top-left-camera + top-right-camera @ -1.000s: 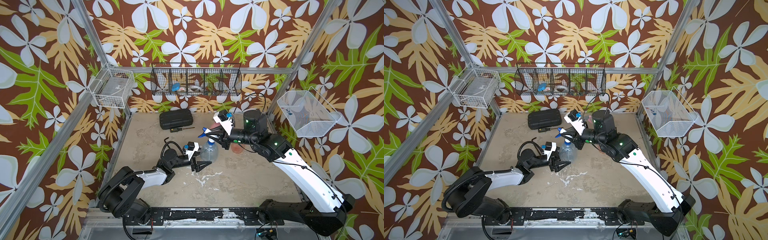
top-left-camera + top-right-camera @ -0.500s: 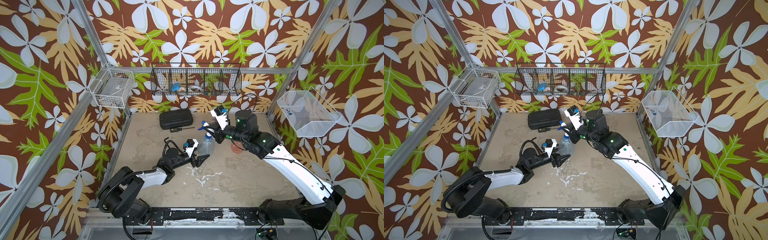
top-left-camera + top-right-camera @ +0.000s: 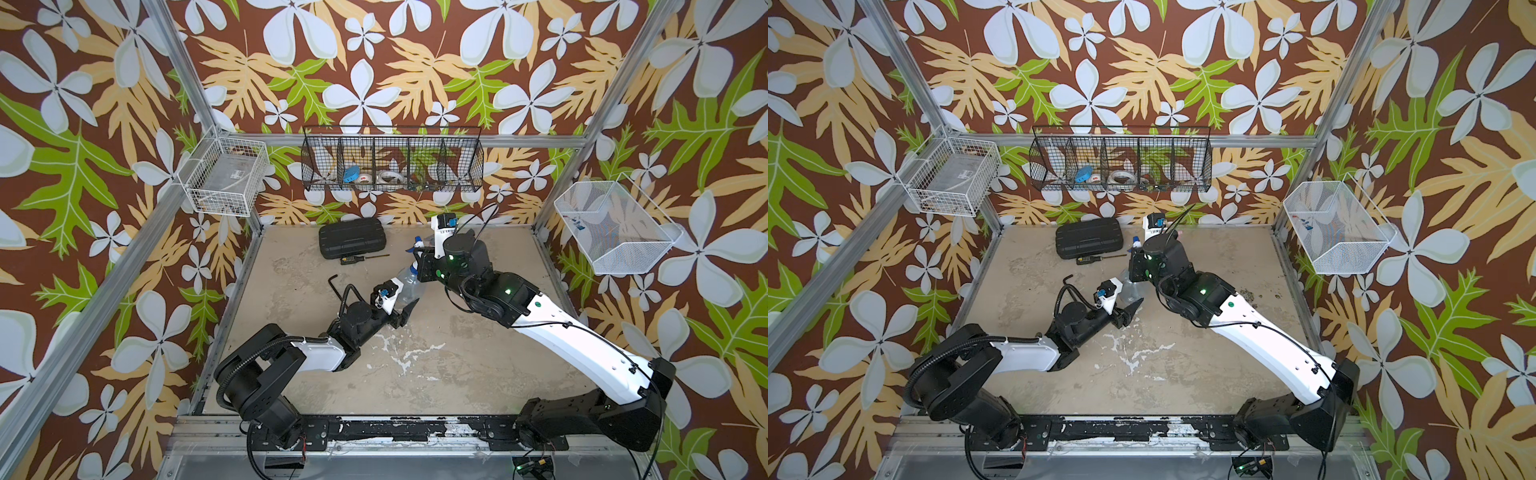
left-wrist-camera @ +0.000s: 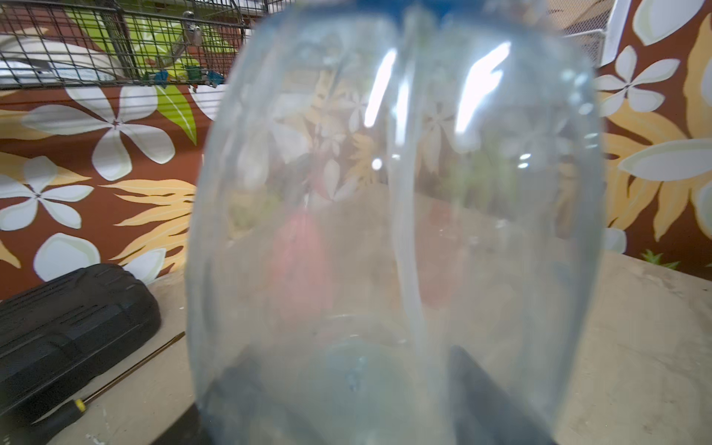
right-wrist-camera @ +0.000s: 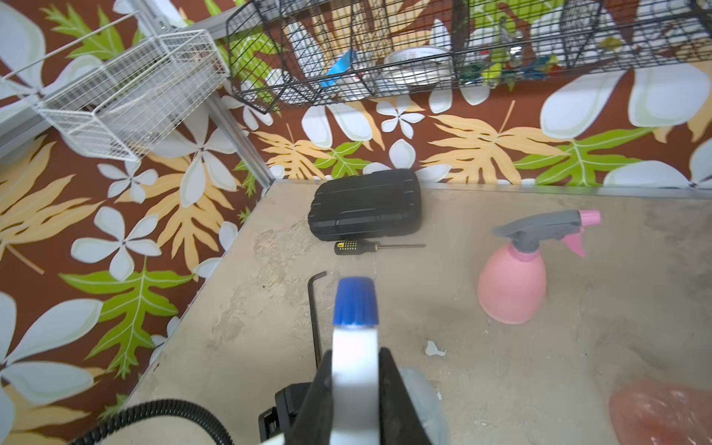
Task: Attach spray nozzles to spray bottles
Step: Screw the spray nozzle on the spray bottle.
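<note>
Spray nozzle, white and blue [image 5: 354, 308], sits on the clear bottle [image 4: 385, 231] mid-surface, with its dip tube inside and blue collar at the neck. Over the last second the right arm turned its wrist, and the pair shifted slightly far. Likely screwing-on under way; seating unconfirmed. Right pincer [image 5: 356, 360] clenched on the nozzle body, forearm reaching far-left. Left pincer [image 3: 406, 308] clenched on the bottle's lower body, arm low, reaching right. Pink bottle [image 5: 512, 285] already carries its head.

White arm shells [image 3: 582, 336], black joints [image 3: 357, 320], corrugated cables [image 5: 154, 404]
</note>
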